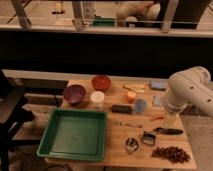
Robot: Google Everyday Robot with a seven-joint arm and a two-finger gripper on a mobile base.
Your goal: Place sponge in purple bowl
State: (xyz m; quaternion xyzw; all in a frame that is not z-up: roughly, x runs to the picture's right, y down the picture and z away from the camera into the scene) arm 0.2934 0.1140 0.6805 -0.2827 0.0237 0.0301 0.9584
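The purple bowl [74, 93] stands at the back left of the wooden table [117, 152], next to a red bowl [101, 82]. A blue sponge [158, 85] lies at the back right of the table, just left of my white arm [189, 91]. The arm comes in from the right and bends down over the table's right side. My gripper [170, 119] hangs below it, in front of the sponge and far right of the purple bowl. Nothing shows in its grasp.
A large green tray [75, 134] fills the front left. A white cup [97, 98], an orange [130, 96], a blue-grey round thing [140, 105], a black block [121, 108], a black-handled tool [167, 131], a small metal cup [131, 145] and a brown pile [172, 153] lie around.
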